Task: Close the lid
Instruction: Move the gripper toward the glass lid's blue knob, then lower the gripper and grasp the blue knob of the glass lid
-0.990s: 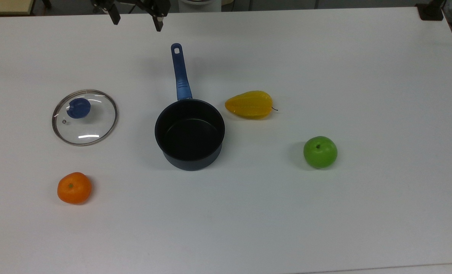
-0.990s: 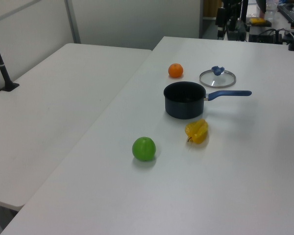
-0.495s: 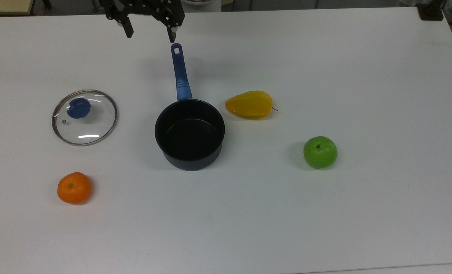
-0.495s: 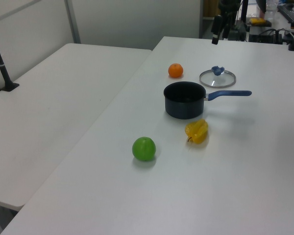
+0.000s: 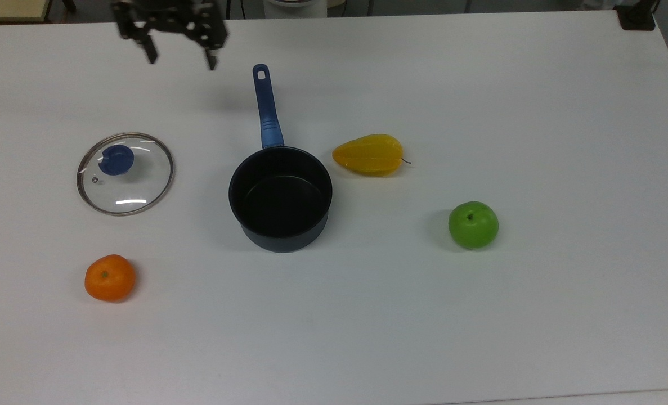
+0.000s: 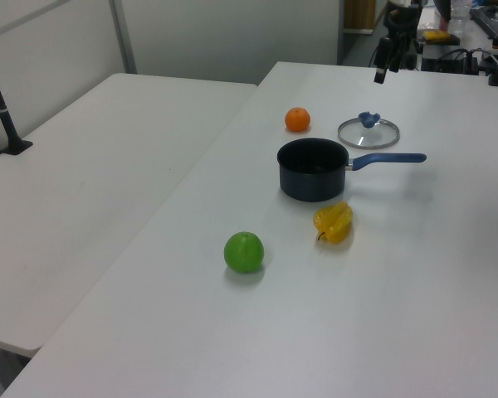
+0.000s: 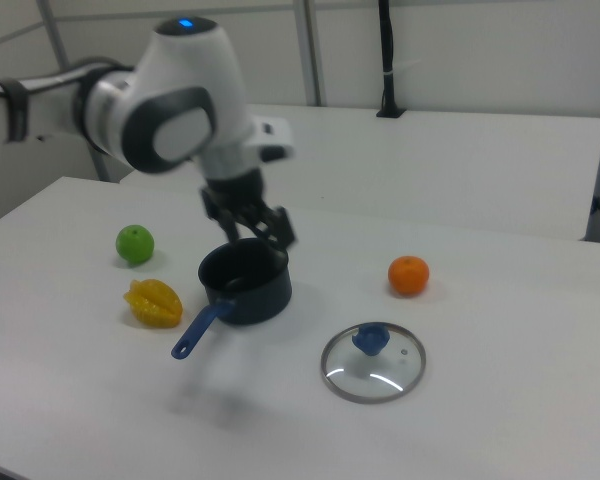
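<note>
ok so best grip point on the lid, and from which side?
Take the blue knob, coming straight down from above. The lid lies flat on the table with its thin metal rim against the surface, so the raised knob is probably the only part the open gripper can close around.

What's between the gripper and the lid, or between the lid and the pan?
Nothing visible. In the top view the open gripper hangs above bare table up-right of the lid. Between the lid and the saucepan is bare table too. The orange, yellow fruit and green apple lie off both lines.
</note>
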You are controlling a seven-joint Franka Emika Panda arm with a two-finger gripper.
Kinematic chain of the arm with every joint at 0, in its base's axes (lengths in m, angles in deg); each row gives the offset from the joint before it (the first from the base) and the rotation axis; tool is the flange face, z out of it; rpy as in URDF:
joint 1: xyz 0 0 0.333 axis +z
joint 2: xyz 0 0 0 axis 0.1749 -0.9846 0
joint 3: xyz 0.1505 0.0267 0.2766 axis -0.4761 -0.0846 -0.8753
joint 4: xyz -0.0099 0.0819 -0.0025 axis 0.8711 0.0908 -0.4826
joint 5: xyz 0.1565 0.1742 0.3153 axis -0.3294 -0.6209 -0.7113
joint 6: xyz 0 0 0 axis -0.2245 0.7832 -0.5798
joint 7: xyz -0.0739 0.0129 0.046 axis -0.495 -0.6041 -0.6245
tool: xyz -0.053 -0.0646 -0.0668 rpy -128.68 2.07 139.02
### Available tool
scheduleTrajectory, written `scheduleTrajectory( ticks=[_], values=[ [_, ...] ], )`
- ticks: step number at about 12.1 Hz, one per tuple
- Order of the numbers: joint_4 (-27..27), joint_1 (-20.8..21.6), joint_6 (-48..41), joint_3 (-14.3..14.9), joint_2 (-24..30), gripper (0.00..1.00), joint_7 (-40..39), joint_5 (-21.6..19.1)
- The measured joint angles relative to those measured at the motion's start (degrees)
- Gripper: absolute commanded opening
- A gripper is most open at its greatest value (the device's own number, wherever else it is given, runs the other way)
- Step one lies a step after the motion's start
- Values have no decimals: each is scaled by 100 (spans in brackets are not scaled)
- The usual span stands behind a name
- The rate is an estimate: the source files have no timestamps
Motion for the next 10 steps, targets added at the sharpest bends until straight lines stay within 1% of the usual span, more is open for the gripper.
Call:
scheduleTrajectory(
  ticks=[1,2,3,5,6,7,8,10],
  values=[
    [-115,-90,219,227,-56,100,-270,0],
    [-181,-209,392,342,-153,100,-436,0],
    [-204,-366,564,394,-311,100,-634,0],
    [-220,-614,986,419,-676,100,-957,0],
    [-221,-687,1259,420,-877,98,-1022,0],
    [-221,-731,1550,420,-1098,94,-1054,0],
    [-194,-746,1747,420,-1300,94,-1059,0],
    [11,-744,1844,414,-1627,94,-1059,-1]
  ],
)
